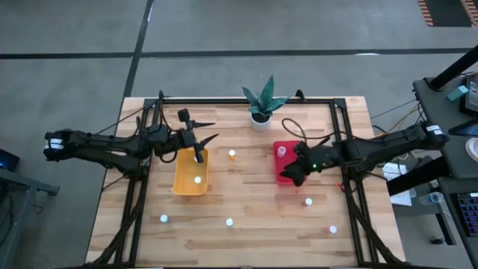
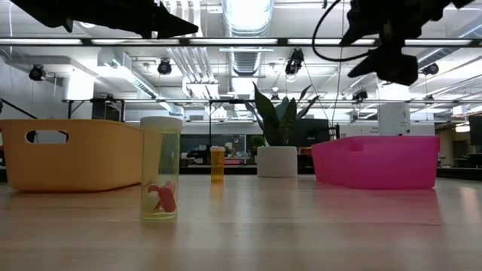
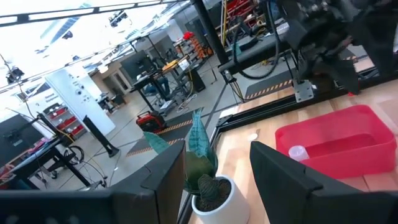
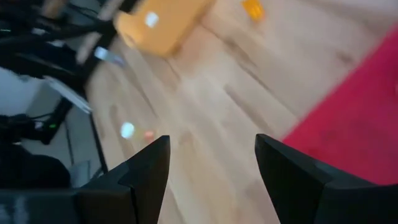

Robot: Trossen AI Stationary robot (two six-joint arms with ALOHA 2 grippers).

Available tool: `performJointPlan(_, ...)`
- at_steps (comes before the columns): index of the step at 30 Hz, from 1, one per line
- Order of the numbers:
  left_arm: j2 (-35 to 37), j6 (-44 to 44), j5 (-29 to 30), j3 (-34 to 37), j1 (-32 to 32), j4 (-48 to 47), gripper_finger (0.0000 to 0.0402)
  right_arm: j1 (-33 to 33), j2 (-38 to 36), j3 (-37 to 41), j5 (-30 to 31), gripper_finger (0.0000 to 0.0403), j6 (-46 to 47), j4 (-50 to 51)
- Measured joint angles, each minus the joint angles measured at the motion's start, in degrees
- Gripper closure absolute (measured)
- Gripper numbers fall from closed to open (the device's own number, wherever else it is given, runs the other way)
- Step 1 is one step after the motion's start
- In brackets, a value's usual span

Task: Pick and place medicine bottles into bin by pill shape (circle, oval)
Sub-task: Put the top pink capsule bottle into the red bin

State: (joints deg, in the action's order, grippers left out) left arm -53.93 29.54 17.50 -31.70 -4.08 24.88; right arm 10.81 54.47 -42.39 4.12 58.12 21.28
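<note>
Upright clear bottle (image 2: 160,168) nearest, long axis vertical, both grippers' fingers part open, holding nothing.

No writing, label, brand, number or sign can be read in any of the views. The clear bottle (image 2: 160,168) standing nearest in the low view carries no legible label, and the small orange bottle (image 2: 217,163) farther back shows none either. The yellow bin (image 2: 71,154) and the pink bin (image 2: 375,161) have plain walls. The white pot (image 2: 277,161) between them is unmarked. Equipment in the room behind the surface is too far off for any lettering to be made out.
</note>
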Motion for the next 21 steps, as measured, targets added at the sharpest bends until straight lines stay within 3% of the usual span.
performJointPlan(6, 0.11, -0.02, -0.02, 0.0, 0.0, -0.04, 0.0237, 4.84, 8.02, -9.05, -0.6, 0.0177, 13.93, 15.51)
performJointPlan(14, 0.27, -0.02, -0.02, 0.0, 0.0, -1.2, 0.0237, 11.58, 16.95, -19.32, -5.86, 0.0177, 28.55, 35.25)
performJointPlan(21, 0.77, -0.09, -0.02, -0.02, 0.0, -1.48, 0.0237, 15.99, 20.81, -21.03, -11.79, 0.0177, 38.62, 39.79)
